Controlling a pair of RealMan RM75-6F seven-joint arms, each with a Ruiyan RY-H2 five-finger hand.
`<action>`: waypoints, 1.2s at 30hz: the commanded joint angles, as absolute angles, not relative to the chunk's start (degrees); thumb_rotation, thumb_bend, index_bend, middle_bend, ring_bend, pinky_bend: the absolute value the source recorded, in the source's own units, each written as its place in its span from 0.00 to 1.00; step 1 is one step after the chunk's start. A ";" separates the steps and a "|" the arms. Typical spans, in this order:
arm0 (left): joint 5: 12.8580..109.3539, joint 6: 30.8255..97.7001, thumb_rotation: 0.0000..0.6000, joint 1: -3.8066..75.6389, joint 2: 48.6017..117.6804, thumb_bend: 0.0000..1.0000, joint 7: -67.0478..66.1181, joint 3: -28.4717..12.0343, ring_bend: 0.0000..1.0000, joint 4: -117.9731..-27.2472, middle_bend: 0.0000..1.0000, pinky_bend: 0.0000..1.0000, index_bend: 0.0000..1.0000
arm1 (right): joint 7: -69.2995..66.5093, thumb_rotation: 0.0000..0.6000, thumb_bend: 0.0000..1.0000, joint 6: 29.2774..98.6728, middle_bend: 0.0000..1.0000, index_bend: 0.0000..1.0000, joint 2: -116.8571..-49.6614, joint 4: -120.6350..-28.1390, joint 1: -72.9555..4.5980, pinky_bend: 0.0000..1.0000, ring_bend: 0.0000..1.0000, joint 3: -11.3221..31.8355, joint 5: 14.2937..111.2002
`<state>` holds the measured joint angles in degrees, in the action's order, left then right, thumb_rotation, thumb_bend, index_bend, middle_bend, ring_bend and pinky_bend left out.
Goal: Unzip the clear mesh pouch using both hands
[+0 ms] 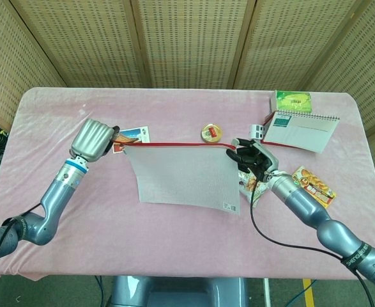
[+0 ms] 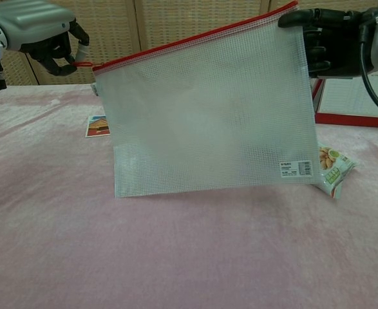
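The clear mesh pouch (image 1: 184, 182) (image 2: 208, 116) with a red zipper band along its top hangs above the pink table, stretched between both hands. My left hand (image 1: 92, 139) (image 2: 37, 29) pinches the red zipper pull at the pouch's left top corner, fingers curled in. My right hand (image 1: 250, 157) (image 2: 333, 42) grips the pouch's right top corner. The pouch's lower left corner touches the cloth in the chest view.
A picture card (image 1: 131, 137) lies behind the left hand. A small round tin (image 1: 212, 133), a spiral notebook (image 1: 300, 131), a green box (image 1: 292, 101) and two snack packets (image 1: 312, 187) (image 2: 331, 167) sit at the right. The pink tablecloth (image 1: 53, 115) covers the table.
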<state>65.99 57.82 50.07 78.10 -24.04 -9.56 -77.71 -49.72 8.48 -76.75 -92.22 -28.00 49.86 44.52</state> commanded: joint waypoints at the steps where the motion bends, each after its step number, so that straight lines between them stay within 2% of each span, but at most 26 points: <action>1: 65.74 57.75 1.00 49.87 78.15 0.53 -24.18 -9.70 0.85 -77.44 0.93 1.00 0.85 | -49.67 1.00 1.00 8.56 0.97 0.87 -76.96 -91.92 -28.01 1.00 0.94 49.95 44.49; 17: 62.94 56.69 1.00 49.18 78.18 0.52 -25.92 -10.65 0.85 -77.32 0.93 1.00 0.85 | -49.12 1.00 0.99 8.23 0.97 0.86 -77.32 -90.70 -27.59 1.00 0.94 50.47 44.72; 18: 62.97 56.51 1.00 49.18 78.18 0.44 -25.70 -10.67 0.85 -77.46 0.93 1.00 0.80 | -48.96 1.00 0.93 8.20 0.97 0.80 -77.36 -90.64 -27.62 1.00 0.94 50.37 44.84; 19: 63.14 56.33 1.00 49.17 78.13 0.29 -25.30 -10.69 0.85 -77.65 0.93 1.00 0.69 | -48.60 1.00 0.79 8.56 0.96 0.70 -77.58 -90.61 -27.55 1.00 0.94 50.39 45.23; 20: 63.13 56.00 1.00 49.10 78.04 0.18 -24.63 -10.75 0.85 -77.96 0.93 1.00 0.57 | -46.84 1.00 0.59 9.28 0.96 0.54 -77.68 -90.31 -27.72 1.00 0.94 49.53 46.95; 21: 63.31 55.76 1.00 49.07 77.84 0.05 -24.06 -10.81 0.85 -78.13 0.93 1.00 0.36 | -45.42 1.00 0.32 10.05 0.96 0.33 -77.76 -90.01 -27.94 1.00 0.94 48.68 48.27; 22: 63.48 55.66 1.00 49.02 77.69 0.00 -23.50 -10.89 0.85 -78.27 0.93 1.00 0.17 | -44.26 1.00 0.13 11.17 0.95 0.17 -77.82 -89.78 -28.13 1.00 0.94 48.01 49.27; 23: 63.70 55.63 1.00 48.90 77.48 0.00 -22.69 -11.04 0.85 -78.47 0.93 1.00 0.09 | -42.43 1.00 0.06 12.97 0.95 0.10 -77.81 -89.49 -28.53 1.00 0.94 46.78 50.68; 24: 63.79 55.65 1.00 48.81 77.35 0.00 -22.24 -11.13 0.85 -78.62 0.93 1.00 0.02 | -41.78 1.00 0.01 13.84 0.94 0.04 -77.81 -89.45 -28.70 1.00 0.94 46.21 51.07; 26: 64.37 56.34 1.00 48.36 76.81 0.00 -20.73 -11.55 0.85 -79.08 0.93 1.00 0.00 | -38.04 1.00 0.00 17.53 0.93 0.01 -77.13 -88.92 -29.70 1.00 0.94 43.27 52.82; 31: 64.78 58.76 1.00 46.79 75.28 0.00 -19.09 -12.24 0.85 -80.55 0.92 1.00 0.00 | -32.14 1.00 0.00 23.68 0.92 0.00 -74.34 -90.08 -30.47 1.00 0.94 38.64 53.63; 34: 64.47 61.68 1.00 44.82 74.01 0.00 -18.23 -12.73 0.85 -81.81 0.90 0.99 0.00 | -24.53 1.00 0.00 30.86 0.91 0.00 -72.51 -91.19 -29.51 1.00 0.93 34.90 57.76; 36: 64.62 63.72 1.00 43.24 73.19 0.00 -17.34 -12.73 0.79 -82.75 0.82 0.95 0.00 | -18.82 1.00 0.00 36.28 0.88 0.00 -71.72 -91.66 -28.52 1.00 0.90 32.32 61.15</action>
<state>64.58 61.94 44.76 74.17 -18.28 -12.50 -81.69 -26.05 29.30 -73.72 -90.55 -29.53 36.55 56.46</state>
